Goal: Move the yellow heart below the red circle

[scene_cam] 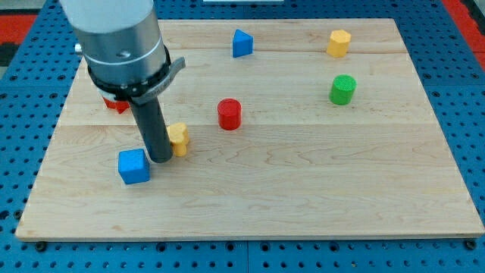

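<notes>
Camera view: my tip (161,158), a bare rod with no jaws to open or close, presses the left side of the small yellow heart block (179,139), poised to shove it rightward beneath the red cylindrical circle block (229,114); a blue cube (133,166) sits just left.

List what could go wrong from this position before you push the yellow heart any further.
1. My tip sits squeezed between the yellow heart and the blue cube; a sideways correction could shove the cube.
2. The tip meets the heart's left edge, so an off-centre push may spin it away.
3. Pushing too high could bump the red circle out of place.
</notes>
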